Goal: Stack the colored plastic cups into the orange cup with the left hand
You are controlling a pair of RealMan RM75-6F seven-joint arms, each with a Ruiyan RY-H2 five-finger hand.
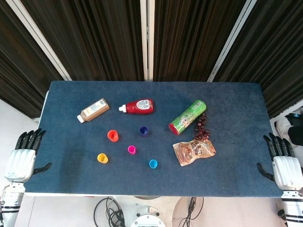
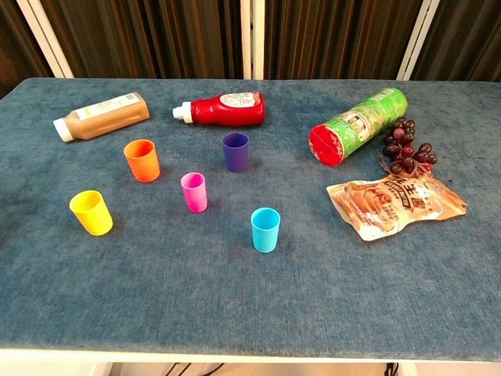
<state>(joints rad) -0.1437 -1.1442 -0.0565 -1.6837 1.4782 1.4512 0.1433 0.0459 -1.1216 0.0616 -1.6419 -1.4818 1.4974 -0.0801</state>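
The orange cup (image 1: 112, 135) (image 2: 142, 160) stands upright left of the table's middle. Around it stand a yellow cup (image 1: 102, 158) (image 2: 91, 212), a pink cup (image 1: 131, 150) (image 2: 194, 192), a purple cup (image 1: 143, 130) (image 2: 236, 151) and a blue cup (image 1: 153, 164) (image 2: 265, 229), all upright and apart. My left hand (image 1: 24, 153) hangs off the table's left edge, fingers straight and holding nothing. My right hand (image 1: 283, 161) rests off the right edge, also empty. Neither hand shows in the chest view.
A brown drink bottle (image 1: 93, 109) (image 2: 102, 115) and a red ketchup bottle (image 1: 137, 106) (image 2: 221, 108) lie behind the cups. A green canister (image 1: 187, 116) (image 2: 358, 125), dark grapes (image 1: 201, 126) (image 2: 405, 146) and a snack pouch (image 1: 194, 152) (image 2: 395, 204) lie to the right on the blue table (image 1: 227, 179).
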